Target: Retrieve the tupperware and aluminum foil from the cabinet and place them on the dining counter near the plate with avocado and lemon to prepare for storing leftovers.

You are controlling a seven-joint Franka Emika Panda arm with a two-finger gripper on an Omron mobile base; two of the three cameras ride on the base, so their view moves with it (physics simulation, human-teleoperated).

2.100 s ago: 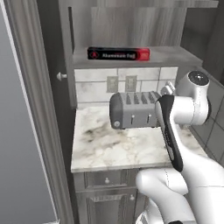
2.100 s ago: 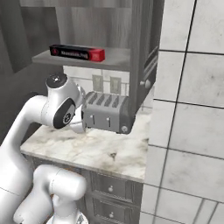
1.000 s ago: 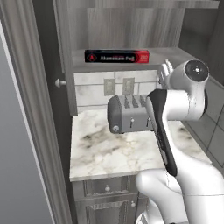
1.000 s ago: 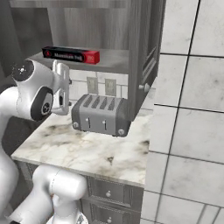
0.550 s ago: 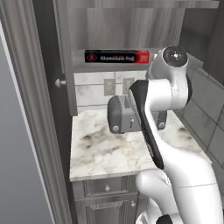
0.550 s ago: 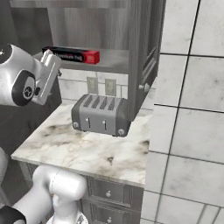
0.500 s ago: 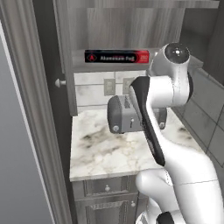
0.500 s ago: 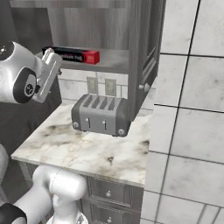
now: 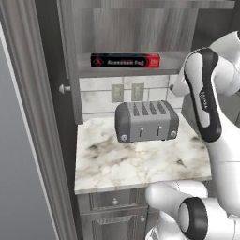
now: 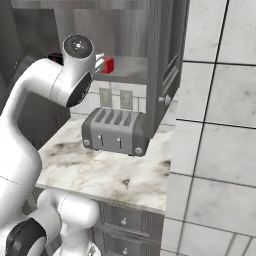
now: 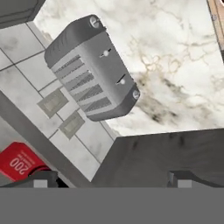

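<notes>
1. My gripper [image 11: 111,177] stands fully open and holds nothing. Its two dark fingertips [image 11: 41,178] show far apart at the bottom of the hand view.
2. My hand is raised beside the cabinet [image 9: 140,28], at about the height of its inner shelf [image 9: 173,63]. In the right base view my arm covers most of the shelf's left part.
3. The foil box [image 9: 124,60] lies flat along the front edge of the shelf, long side facing outward, white lettering legible. One red end [image 10: 107,65] shows just past my wrist in the right base view. In the hand view a red end marked "200" [image 11: 19,161] lies near one fingertip. I am not touching the box.
4. The open cabinet door [image 9: 70,61] stands at the left of the shelf, with a small round knob [image 9: 63,88] on it.
5. A grey four-slot toaster [image 9: 146,121] stands on the small marble counter [image 9: 117,164] below the shelf, near the back edge and against the tiled wall.
6. Two wall outlets [image 9: 126,92] sit in the tiles just behind the toaster.
7. Drawer fronts [image 9: 115,201] run under the counter's front edge.
</notes>
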